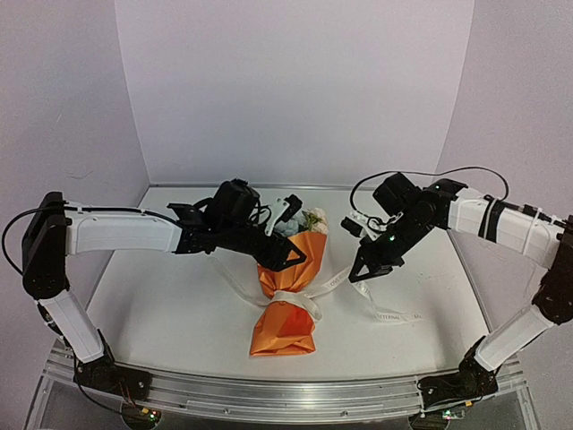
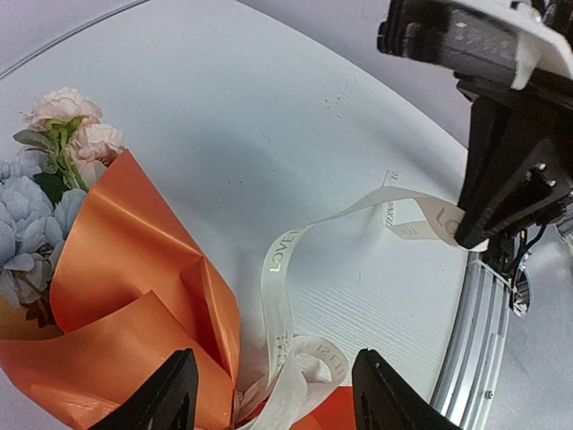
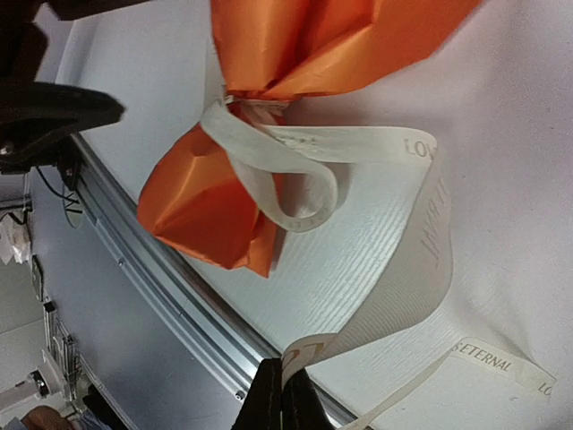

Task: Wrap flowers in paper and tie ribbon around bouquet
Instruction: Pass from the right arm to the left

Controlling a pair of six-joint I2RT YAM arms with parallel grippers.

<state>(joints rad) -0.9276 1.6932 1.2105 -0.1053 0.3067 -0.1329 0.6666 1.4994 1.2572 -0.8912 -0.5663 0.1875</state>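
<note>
At the right hand (image 3: 285, 381): jaws pressed flat together on the cream ribbon (image 3: 394, 269), pinching it edge-on and holding it lifted off the surface (image 1: 179, 296). From that pinch, a loose arc running back to the bouquet (image 1: 286, 305), ending in a loop and what looks like a slack knot at the cinched waist. Beyond the pinch, a spare tail lying flat, printed with gold lettering. At the left hand (image 2: 275, 358): fingers spread wide, holding nothing, poised just above the knot and the orange paper (image 2: 125, 269).

Bouquet lying on its side near the middle of the surface, flowers (image 2: 54, 170) — pale blue and cream — pointing away from the near edge, lower skirt of paper flaring toward it.

Likely trouble from here: pulling the ribbon sideways with nothing pinning the bundle would probably drag or roll the whole bouquet instead of tightening the knot. Pulling too hard or too steeply might slip the wrap off the waist, or let the slick band slide out of the pinch. Lowering the left hand carelessly could crease the paper or snag the loop.

Materials: glossy, fairly stiff paper, keeping sharp folds and a cone shape. Thin, floppy ribbon with a faint sheen, twisting freely. Soft, fabric-like petals; stems hidden inside the wrap.
</note>
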